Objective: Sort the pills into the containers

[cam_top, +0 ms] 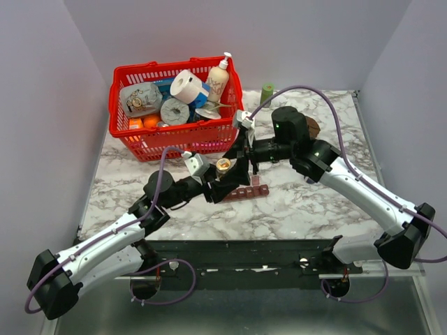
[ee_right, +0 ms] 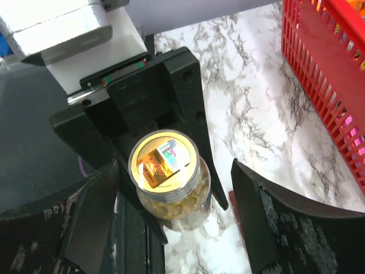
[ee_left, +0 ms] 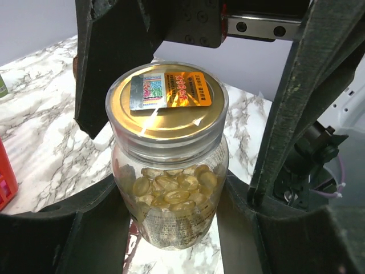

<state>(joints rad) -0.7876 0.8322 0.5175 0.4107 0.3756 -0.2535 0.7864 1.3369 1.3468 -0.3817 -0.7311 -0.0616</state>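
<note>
Pills [ee_left: 171,191]: heaped inside lidded bottle [ee_left: 149,225] at frame centre, pinched by left gripper [ee_left: 171,240]; right gripper [ee_right: 179,228] spread either side of lid [ee_right: 164,161]. Risked twisting bottle loose if closed off-centre.

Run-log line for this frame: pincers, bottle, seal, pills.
left pincer: shut on bottle | right pincer: open, flanking its top | foil seal: on | pills: in bottle | containers: on table

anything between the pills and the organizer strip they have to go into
Yes: the pills are inside the clear bottle in the left end effector, a gold seal covering its mouth.
</note>
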